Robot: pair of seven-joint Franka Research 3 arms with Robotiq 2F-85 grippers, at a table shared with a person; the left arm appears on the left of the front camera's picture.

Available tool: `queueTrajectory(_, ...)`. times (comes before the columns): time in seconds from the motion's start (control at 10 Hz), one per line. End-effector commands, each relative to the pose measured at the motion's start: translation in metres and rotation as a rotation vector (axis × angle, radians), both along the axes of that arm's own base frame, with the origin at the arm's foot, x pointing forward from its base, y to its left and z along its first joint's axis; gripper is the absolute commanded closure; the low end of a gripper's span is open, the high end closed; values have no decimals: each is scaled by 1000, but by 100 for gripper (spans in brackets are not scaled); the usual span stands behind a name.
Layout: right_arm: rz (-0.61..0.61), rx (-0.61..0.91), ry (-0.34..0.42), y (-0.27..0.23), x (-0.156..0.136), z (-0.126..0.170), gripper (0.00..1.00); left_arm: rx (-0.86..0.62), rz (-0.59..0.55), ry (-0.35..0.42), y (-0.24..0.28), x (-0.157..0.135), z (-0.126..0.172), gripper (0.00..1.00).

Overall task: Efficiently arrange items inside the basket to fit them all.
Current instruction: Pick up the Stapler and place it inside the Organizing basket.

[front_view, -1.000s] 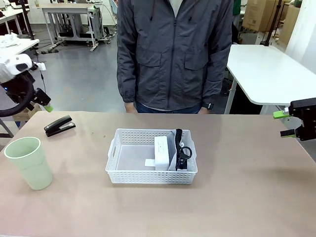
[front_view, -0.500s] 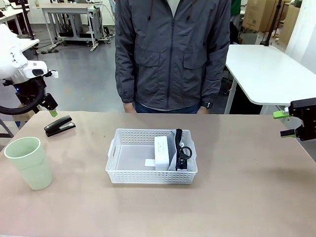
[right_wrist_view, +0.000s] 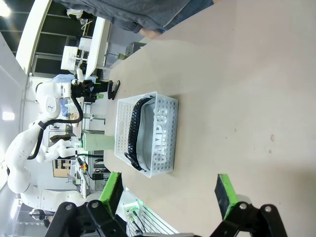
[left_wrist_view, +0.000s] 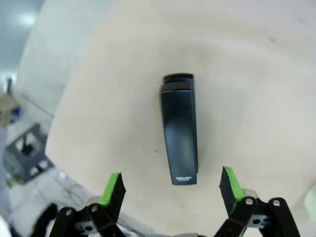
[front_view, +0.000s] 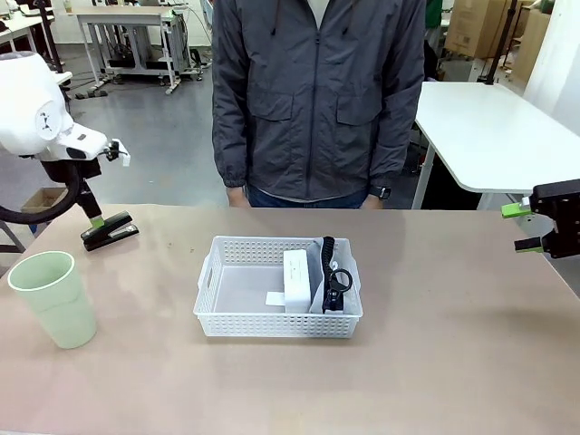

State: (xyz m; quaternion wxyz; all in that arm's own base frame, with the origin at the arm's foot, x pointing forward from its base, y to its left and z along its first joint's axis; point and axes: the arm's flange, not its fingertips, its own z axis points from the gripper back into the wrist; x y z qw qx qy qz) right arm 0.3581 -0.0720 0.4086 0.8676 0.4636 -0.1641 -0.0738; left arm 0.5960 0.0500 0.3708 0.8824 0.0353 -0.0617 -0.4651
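The black stapler [front_view: 110, 230] lies on the table at the far left. My left gripper [front_view: 93, 216] hangs open just above its left end. In the left wrist view the stapler [left_wrist_view: 179, 130] lies lengthwise between the spread green pads [left_wrist_view: 113, 189] of my left gripper [left_wrist_view: 171, 187]. The pale green cup [front_view: 54, 299] stands upright at the left front. The white basket [front_view: 227, 317] sits mid-table. In it a small white box [front_view: 297, 279] stands beside the grey pouch [front_view: 329, 275], which is on edge against the right wall. My right gripper [front_view: 533, 227] hovers open at the far right, holding nothing.
A person in a grey jacket [front_view: 317, 100] stands at the far side of the table, hands down. In the right wrist view I see the basket [right_wrist_view: 168, 106] with the "CAMPUS" pouch [right_wrist_view: 161, 140], the cup [right_wrist_view: 98, 141] and the stapler [right_wrist_view: 114, 87] beyond.
My left arm has swung rightward and turned its gripper down over the stapler. The right arm and all items have stayed still.
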Motion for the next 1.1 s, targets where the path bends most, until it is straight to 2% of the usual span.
queueTrajectory(0.0,5,5,-8,-1,-1,1,0,-13,-167,-28,12,-7,-8,0)
queueTrajectory(0.2,5,5,-8,-1,-1,1,0,-57,-174,18,12,-7,-11,0)
queueTrajectory(0.6,5,5,-8,-1,-1,1,0,-178,-179,-76,11,-1,-26,0)
queueTrajectory(0.9,5,5,-8,-1,-1,1,0,-163,-188,-22,12,12,-45,0)
queueTrajectory(1.0,5,5,-8,-1,-1,1,0,-160,-159,-22,14,17,-52,0)
